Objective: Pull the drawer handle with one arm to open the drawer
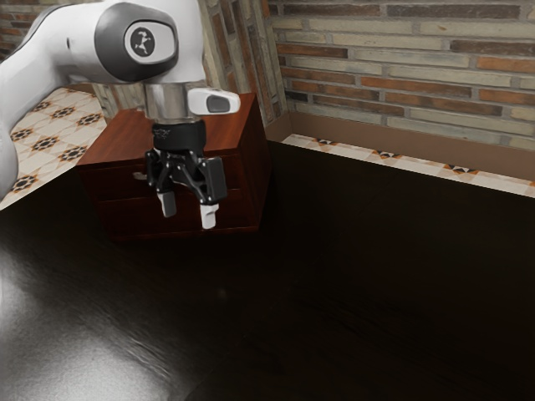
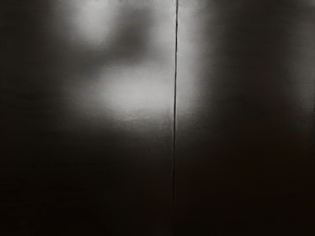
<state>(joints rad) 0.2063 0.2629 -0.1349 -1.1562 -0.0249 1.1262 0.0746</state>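
Observation:
A small reddish-brown wooden drawer cabinet [image 1: 226, 134] stands on the dark table [image 1: 351, 292] toward the exterior view's left. Its front shows horizontal drawer seams, and a small light grey handle [image 1: 137, 176] peeks out beside my hand. My black gripper [image 1: 189, 212] hangs in front of the cabinet's face, pointing down, open, with nothing between its white-tipped fingers [image 1: 208, 219]. My hand hides much of the drawer front. In the wrist view the dark glossy table [image 2: 98, 172] lies below the hand, crossed by a thin seam [image 2: 175, 123].
A brick wall [image 1: 401, 58] runs behind the table, with a patterned tile floor [image 1: 50, 125] at the exterior view's left and along the wall base. The table spreads wide toward the exterior view's right and front.

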